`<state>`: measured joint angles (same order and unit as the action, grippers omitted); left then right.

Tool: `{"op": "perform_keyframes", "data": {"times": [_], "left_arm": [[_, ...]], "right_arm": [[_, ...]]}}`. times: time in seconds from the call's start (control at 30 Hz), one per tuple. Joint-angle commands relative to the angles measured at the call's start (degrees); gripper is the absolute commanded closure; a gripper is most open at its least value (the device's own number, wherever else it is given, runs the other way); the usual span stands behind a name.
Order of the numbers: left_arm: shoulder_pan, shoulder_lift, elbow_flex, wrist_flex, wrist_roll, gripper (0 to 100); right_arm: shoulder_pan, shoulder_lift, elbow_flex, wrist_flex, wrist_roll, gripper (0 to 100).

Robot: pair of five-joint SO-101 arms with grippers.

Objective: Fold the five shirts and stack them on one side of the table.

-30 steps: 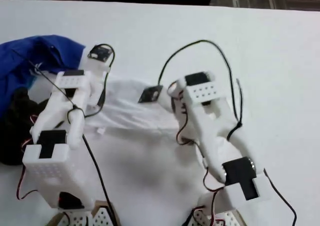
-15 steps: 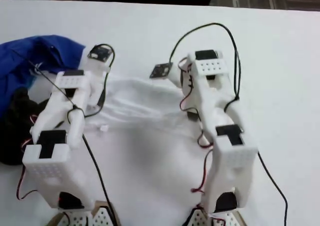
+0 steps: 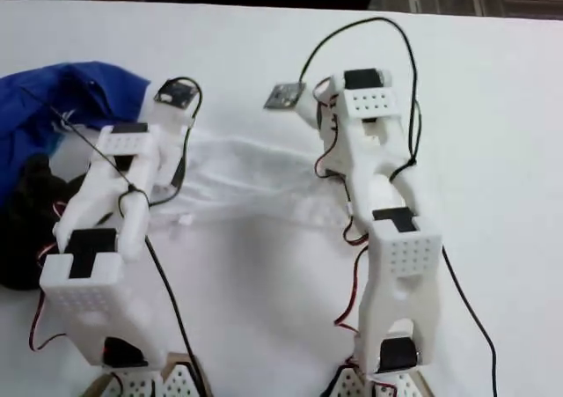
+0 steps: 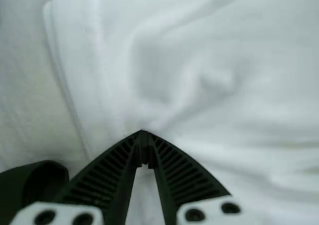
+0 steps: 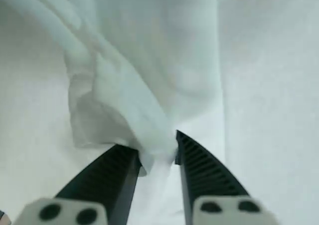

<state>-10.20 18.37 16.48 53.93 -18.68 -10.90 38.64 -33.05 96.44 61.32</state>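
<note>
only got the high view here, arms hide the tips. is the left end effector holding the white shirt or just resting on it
Observer: Holding. The left wrist view shows the left end effector shut on a pinch of the white shirt, creases fanning out from it.
Operator: and the right one
Observer: The right end effector clamps a bunched fold of the white shirt, close to the cloth's edge.

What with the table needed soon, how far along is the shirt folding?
Nothing looks folded or stacked yet. In hand: the white shirt, pinched by the left gripper and right gripper, stretched between them. Left: folding it, plus the blue shirt and a dark garment bunched at the edge of the table.
</note>
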Motion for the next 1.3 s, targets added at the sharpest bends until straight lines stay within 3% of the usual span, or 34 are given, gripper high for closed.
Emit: {"op": "perform_keyframes", "data": {"times": [0.0, 0.07, 0.23, 0.3, 0.4, 0.47, 0.8, 1.27], "left_arm": [[-0.1, 0.3, -1.3, -1.3, 0.6, 98], [-0.1, 0.3, -1.3, -1.3, 0.6, 98], [-0.1, 0.4, -1.5, -1.3, 0.6, 98], [-0.1, 0.4, -1.5, -1.3, 0.6, 98], [0.0, 0.4, -1.7, -1.3, 0.5, 98], [0.0, 0.4, -1.7, -1.3, 0.5, 98], [0.0, 0.4, -1.7, -1.3, 0.5, 98], [0.0, 0.4, -1.7, -1.3, 0.5, 98]], "right_arm": [[1.7, -0.4, -4.7, 0.4, -1.3, 76.9], [2.5, -0.4, -5.5, 0.4, -1.3, 74.4], [4.4, -0.7, -7.8, 0.8, -1.6, 78.9], [4.7, -2.1, -7.6, 1.1, -3.8, 84.1], [4.0, -5.2, -7.0, 1.3, -10.8, 99.5], [1.8, -7.1, -5.6, 1.3, -13.6, 96.1], [-8.3, -16.1, 11.3, 0.9, -15.8, 97.8], [-8.0, -9.6, 12.3, -16.3, -16.0, 97.8]]}}
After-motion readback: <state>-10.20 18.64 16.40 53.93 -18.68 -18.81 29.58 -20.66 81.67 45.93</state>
